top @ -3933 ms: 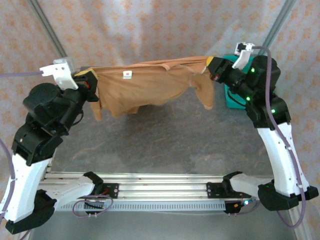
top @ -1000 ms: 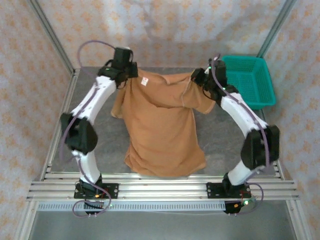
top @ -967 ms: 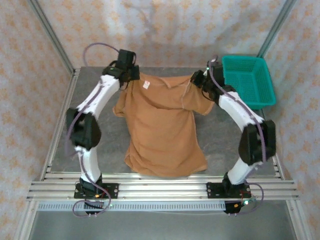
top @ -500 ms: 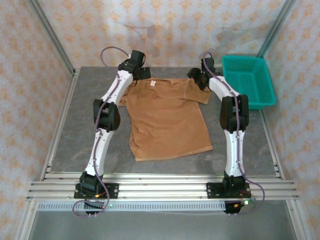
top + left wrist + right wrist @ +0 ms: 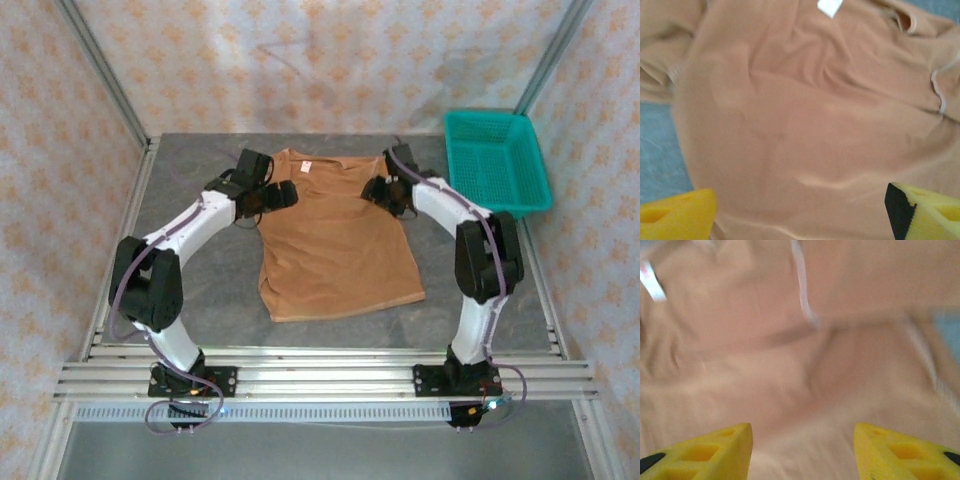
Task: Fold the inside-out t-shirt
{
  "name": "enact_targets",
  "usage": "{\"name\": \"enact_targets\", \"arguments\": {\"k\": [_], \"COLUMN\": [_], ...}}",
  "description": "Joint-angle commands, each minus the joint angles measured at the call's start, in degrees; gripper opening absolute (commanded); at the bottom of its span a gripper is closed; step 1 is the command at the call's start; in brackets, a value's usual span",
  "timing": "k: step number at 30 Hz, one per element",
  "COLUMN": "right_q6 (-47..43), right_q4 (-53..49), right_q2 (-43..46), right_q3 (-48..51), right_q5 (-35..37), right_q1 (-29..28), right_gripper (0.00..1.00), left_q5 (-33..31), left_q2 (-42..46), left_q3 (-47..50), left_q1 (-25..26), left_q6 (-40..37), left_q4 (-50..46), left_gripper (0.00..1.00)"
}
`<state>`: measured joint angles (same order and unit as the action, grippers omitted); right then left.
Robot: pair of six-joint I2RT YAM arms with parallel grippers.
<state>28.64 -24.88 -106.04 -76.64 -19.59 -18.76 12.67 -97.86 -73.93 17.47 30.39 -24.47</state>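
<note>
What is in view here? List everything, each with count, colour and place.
t-shirt: 1, tan, spread flat mid-table, collar at the far end
label: 1, white, on the t-shirt near the collar
basket: 1, teal, far right corner
table: 1, grey, under everything
rails: several, silver, near edge
curtain: pale with orange pattern, behind and at both sides
left arm: 1, white and black, left side
right arm: 1, white and black, right side
left end effector: 1, yellow fingers, open over the t-shirt
right end effector: 1, yellow fingers, open over the t-shirt
</note>
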Motion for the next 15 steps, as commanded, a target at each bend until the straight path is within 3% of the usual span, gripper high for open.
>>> {"name": "enact_targets", "arguments": {"k": [1, 8, 15], "right_q6": [5.6, 13.6, 13.6], "right_q4": [2.1, 8.2, 9.0], "right_q2": [8.0, 17.3, 14.6], "right_q3": [11.2, 24.2, 26.8], "right_q5": [-3.8, -4.0, -0.9], "right_q1": [-2.6, -11.3, -12.9], "right_gripper": [0.56, 0.55, 0.55], "left_q5": [2.2, 3.4, 3.6], "left_q2": [-1.2, -15.2, -29.9], "left_q3": [-0.1, -14.9, -29.0], "left_q1": [-1.1, -6.5, -11.6], "left_q6": [0.8, -2.9, -1.8], "left_q4": [3.7, -0.6, -6.1], "left_gripper": [0.88, 0.87, 0.86]}}
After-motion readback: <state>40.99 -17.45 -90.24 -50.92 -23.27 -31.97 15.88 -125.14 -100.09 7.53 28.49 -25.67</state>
